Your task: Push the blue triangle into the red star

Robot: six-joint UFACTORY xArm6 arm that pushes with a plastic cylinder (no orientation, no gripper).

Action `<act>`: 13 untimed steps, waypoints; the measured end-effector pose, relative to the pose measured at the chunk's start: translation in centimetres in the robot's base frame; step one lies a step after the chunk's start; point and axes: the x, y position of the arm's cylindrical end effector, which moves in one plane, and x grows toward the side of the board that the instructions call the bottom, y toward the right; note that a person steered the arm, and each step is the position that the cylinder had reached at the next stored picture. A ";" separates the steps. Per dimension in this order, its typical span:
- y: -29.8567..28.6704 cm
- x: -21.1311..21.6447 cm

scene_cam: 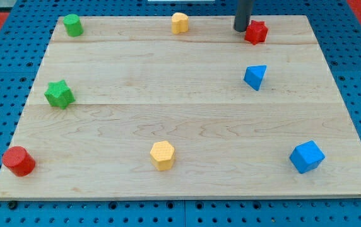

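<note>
The blue triangle (255, 77) lies at the view's right, in the upper half of the wooden board (187, 126). The red star (255, 32) sits above it near the board's top edge, a clear gap between them. My tip (241, 29) is at the top of the view, just left of the red star and close to touching it. The tip is well above the blue triangle.
A yellow block (180, 23) sits at top centre and a green cylinder (73, 25) at top left. A green star (59, 94) is at the left, a red cylinder (19, 161) at bottom left, a yellow hexagon (163, 155) at bottom centre, a blue cube (307, 157) at bottom right.
</note>
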 end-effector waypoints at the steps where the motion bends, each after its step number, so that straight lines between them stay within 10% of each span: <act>1: 1.4 7.3; 2: 11.5 9.5; 4: -0.3 11.9; 6: 1.9 20.5; 8: -3.9 10.7; 10: -4.7 15.7; 13: 2.5 4.7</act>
